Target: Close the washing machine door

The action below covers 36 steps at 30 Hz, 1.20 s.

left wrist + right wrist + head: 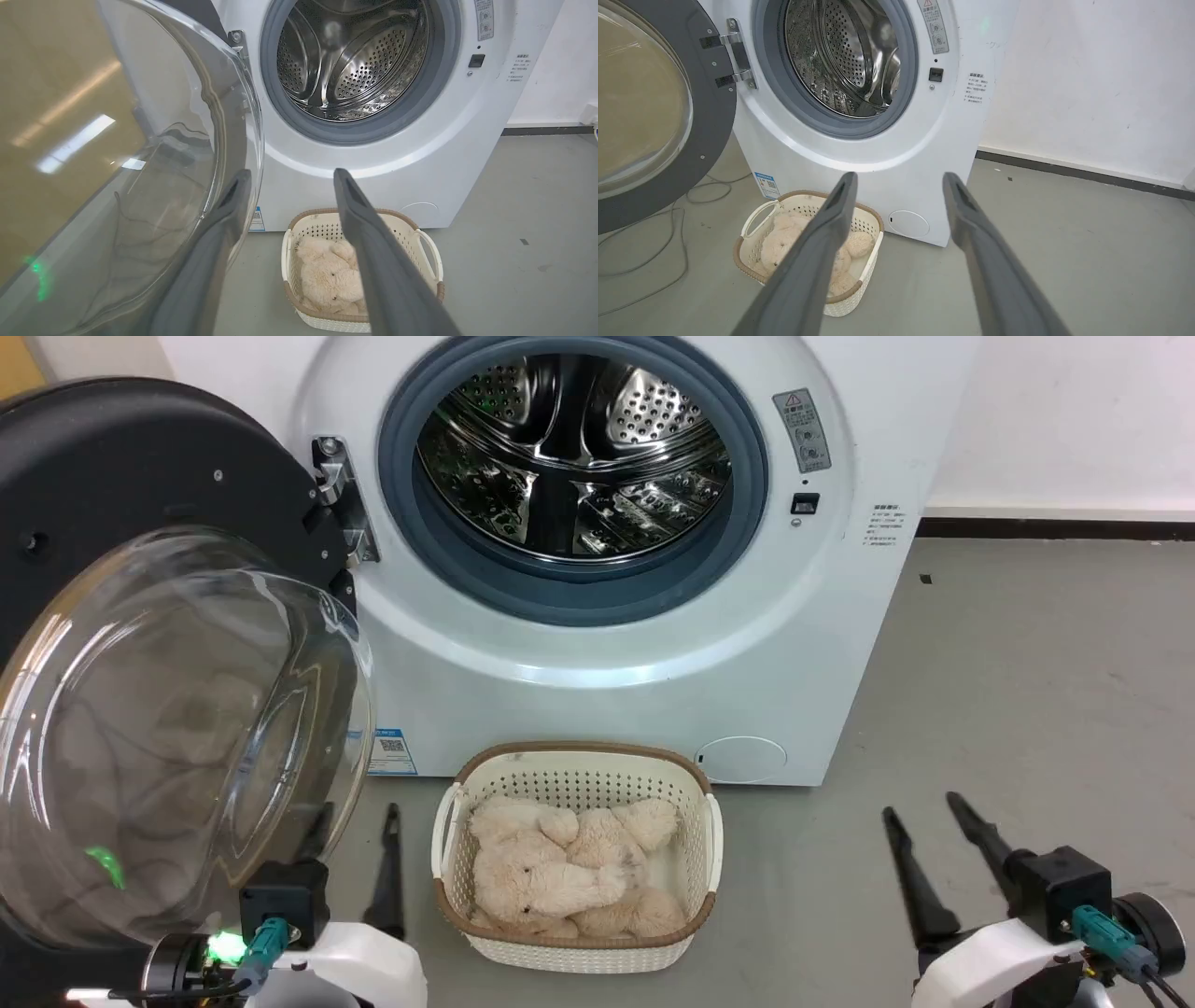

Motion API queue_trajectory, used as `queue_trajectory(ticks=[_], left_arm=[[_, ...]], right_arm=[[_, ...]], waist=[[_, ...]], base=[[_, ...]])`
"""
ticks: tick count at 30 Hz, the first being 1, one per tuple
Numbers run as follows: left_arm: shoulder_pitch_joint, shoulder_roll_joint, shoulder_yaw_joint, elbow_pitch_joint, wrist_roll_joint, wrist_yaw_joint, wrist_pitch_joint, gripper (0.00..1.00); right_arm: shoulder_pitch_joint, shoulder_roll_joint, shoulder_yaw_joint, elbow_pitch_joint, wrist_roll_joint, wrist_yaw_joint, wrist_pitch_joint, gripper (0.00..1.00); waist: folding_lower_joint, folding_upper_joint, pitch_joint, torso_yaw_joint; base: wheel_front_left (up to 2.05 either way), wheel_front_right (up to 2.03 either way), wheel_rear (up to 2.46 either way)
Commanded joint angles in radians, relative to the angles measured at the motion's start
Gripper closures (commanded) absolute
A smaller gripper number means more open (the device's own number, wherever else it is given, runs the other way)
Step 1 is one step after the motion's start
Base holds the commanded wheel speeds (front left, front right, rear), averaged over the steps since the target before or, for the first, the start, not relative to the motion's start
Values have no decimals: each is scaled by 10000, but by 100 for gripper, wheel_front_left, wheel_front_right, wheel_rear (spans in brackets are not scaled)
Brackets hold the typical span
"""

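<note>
The left gripper (290,173) has its two long fingers spread apart with nothing between them. Its outer finger (219,219) sits right up against the bulging clear bowl of the washing machine door (177,681) and shows partly through the glass; I cannot tell whether it touches. The right gripper (899,175) is also spread and empty, well off to the far side of the left one, with bare floor under it.

Straight ahead of the left fingertips stands the white washing machine (607,681), its steel drum (569,457) gaping inside the grey rubber gasket (579,602). The door hangs wide open off the left finger's outer side, on a metal hinge (341,499) above and beyond that fingertip, bowl side turned toward the robot. Just below and between the two grippers sits a white laundry basket (574,859) of plush toys (560,877).

The trouble I'd expect: the fingers are on the door's inner face, so a push from here would swing it further open rather than shut. Hooking the black rim and drawing it round looks necessary, and the smooth curved glass gives little purchase, so a finger could slide off. If a finger rides in front of the bowl as the door swings, it could get pinched against the gasket. Too soft a swing may leave the door short of the latch slot (805,503).
</note>
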Motion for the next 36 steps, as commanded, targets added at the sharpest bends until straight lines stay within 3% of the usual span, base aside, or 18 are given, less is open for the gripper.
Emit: queue_trajectory(ticks=[1,19,36], left_arm=[[0,0,4,-2,-1,0,-1,0],[23,-2,-15,83,-171,-12,-356,0],[88,-3,37,114,-288,-28,-711,0]], right_arm=[[0,0,-2,0,2,0,1,0],[50,3,88,52,407,1,-356,0],[129,6,316,68,785,2,-710,0]], waist=[[0,0,0,0],[0,0,-1,105],[0,0,-100,747]], base=[[0,0,0],[0,0,0],[0,0,0]])
